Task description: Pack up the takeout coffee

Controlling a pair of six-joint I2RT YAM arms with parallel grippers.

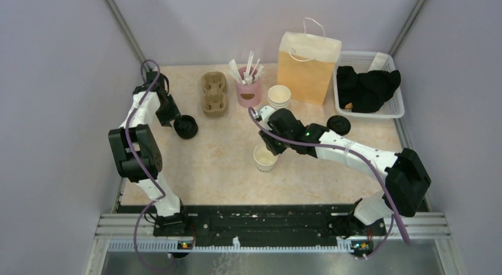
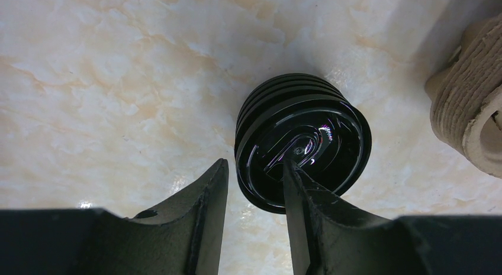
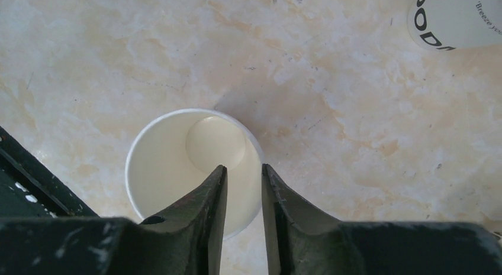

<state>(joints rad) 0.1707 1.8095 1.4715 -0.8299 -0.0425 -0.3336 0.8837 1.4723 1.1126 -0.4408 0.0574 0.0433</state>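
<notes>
The left gripper has its jaws partly apart, astride the near edge of a stack of round black plastic lids. One finger lies over the top lid's face. The other stands just outside the stack, with a sliver of table showing between it and the lids. I record no clamp.

The right gripper has its jaws only slightly apart, astride the wall of a small white paper cup. One finger reaches inside and the other sits at the rim's outer side. The gap looks wider than the paper wall, so I read it as not pinched.

The cup stands upright and uncovered near the middle of the cream marble-pattern table; only its pale bottom shows inside. The lid stack is well apart from it, at the left, near a brown moulded-pulp cup carrier.

A pink cup holds white sticks. Just beside it is a short stack of lidless white paper cups. A tan paper bag with white handles stands upright; I cannot see its contents. A white plastic basket holds black cloth.

A round black disc lies just beyond the right forearm; I cannot tell whether a cup is under it. In the right wrist view, a white surface with dark lettering is cut off at the corner.
</notes>
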